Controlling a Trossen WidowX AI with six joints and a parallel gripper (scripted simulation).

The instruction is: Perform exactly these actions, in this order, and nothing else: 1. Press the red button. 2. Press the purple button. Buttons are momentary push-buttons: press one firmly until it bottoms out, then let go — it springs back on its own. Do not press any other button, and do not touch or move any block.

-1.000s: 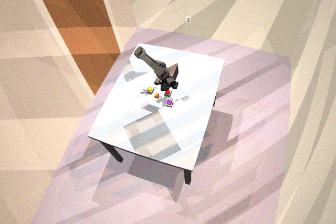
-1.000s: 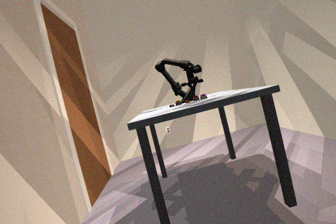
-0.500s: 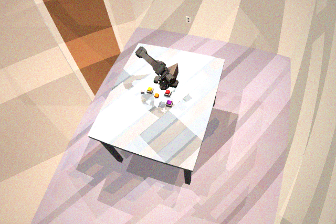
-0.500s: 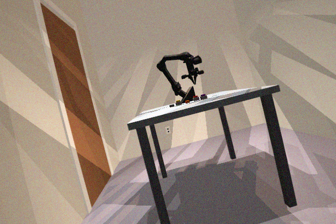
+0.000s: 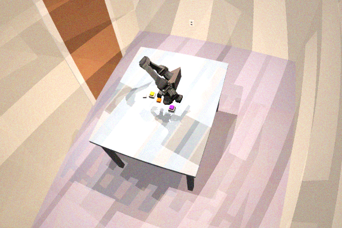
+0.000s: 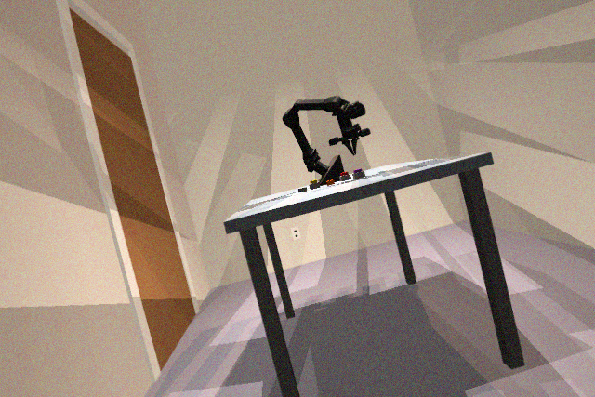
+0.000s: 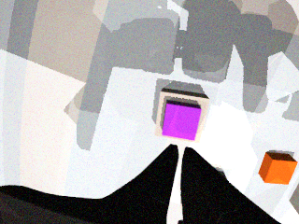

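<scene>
Two dark fingers of my end effector stand almost together, with only a thin sliver of light between them, and they grip nothing. In the exterior view my end effector hangs in the air above the tabletop, tips pointing down, touching no button and no block.

From the wrist view the purple button sits just ahead of my fingertips, its cap square on a pale base. An orange block lies off to the right of it, apart from my fingers. In the top view the purple button is on the near side of my wrist; the orange block lies beside my end effector, and a yellow button stands further left with a small dark block past it. The red button shows in the exterior view, next to the purple button and below my fingers; from above, my arm hides it.

The tabletop is pale and glossy, streaked with grey shadow and reflections, carried on dark legs. My base sits by a dark wedge-shaped mount. The floor is patched in pale lilac, the walls are beige with broad light bands, a brown door stands in a white frame, and a small white outlet is set in the wall.
</scene>
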